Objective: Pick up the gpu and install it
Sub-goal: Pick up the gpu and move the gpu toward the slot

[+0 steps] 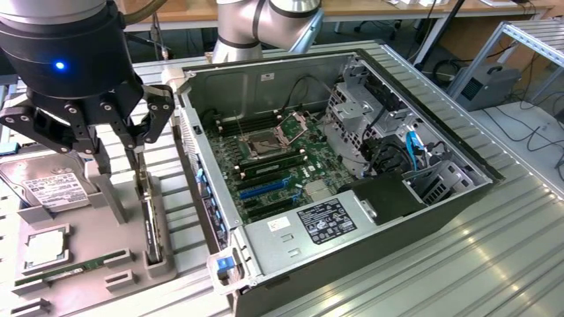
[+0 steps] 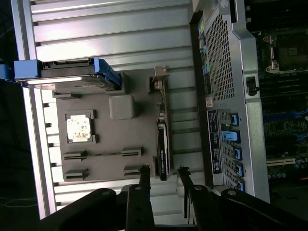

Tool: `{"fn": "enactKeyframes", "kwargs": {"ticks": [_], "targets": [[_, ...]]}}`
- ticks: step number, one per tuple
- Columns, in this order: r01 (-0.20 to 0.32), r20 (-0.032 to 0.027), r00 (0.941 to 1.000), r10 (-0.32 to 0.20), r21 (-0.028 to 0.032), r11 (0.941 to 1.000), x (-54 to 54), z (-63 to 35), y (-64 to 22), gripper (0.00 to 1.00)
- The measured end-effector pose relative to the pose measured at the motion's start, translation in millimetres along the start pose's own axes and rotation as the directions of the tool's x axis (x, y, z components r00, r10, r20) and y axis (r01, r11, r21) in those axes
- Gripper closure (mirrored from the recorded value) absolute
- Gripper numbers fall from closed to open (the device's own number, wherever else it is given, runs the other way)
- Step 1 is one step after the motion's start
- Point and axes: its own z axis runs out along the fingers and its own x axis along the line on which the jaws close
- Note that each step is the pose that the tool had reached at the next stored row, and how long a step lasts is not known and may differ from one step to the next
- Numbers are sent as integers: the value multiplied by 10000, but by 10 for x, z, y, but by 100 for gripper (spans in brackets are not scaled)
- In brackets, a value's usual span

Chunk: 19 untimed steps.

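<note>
The gpu [image 1: 152,228] stands on its long edge in a slot of the grey holder tray [image 1: 97,231], next to the open computer case [image 1: 352,165]. In the wrist view the gpu [image 2: 162,149] is a thin dark strip with its metal bracket [image 2: 160,89] at the far end. My gripper [image 1: 121,165] hangs above the tray, over the card's near end and apart from it. Its fingers [image 2: 144,175] stand apart, in line with the card's near end. The gripper [image 2: 163,174] is open and holds nothing.
The tray also carries a hard drive [image 1: 49,188], a CPU [image 1: 44,247] and a RAM stick [image 1: 66,272]. Inside the case lie the motherboard [image 1: 273,158] with blue expansion slots [image 1: 264,188], a power supply [image 1: 321,221] and a drive cage [image 1: 352,115].
</note>
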Motion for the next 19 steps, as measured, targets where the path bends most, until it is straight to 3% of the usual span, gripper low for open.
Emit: {"fn": "enactKeyframes", "kwargs": {"ticks": [3,19], "targets": [[0,0,10000,0,0,10000,-1,66,-2,64],[0,1,10000,0,-1,10000,-17,92,-1,64]]}}
